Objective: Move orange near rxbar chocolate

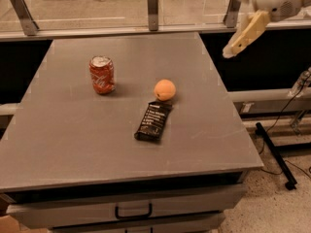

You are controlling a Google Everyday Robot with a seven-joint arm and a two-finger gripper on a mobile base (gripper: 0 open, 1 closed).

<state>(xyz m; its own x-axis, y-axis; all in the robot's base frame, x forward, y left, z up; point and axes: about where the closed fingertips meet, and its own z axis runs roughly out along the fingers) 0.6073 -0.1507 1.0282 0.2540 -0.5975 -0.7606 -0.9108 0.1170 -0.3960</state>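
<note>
The orange rests on the grey table, just past the far end of the rxbar chocolate, close to it or touching it. The bar is a flat black wrapper with white text, lying near the table's middle. My gripper is open and empty, raised high at the upper right, beyond the table's right edge and well away from the orange. One cream finger slants down to the left. The other is at the top edge of the view.
A red soda can stands upright left of the orange. A glass rail with metal posts runs along the table's far edge. Drawers with a handle are under the front edge. Black cables and a bar lie on the floor at right.
</note>
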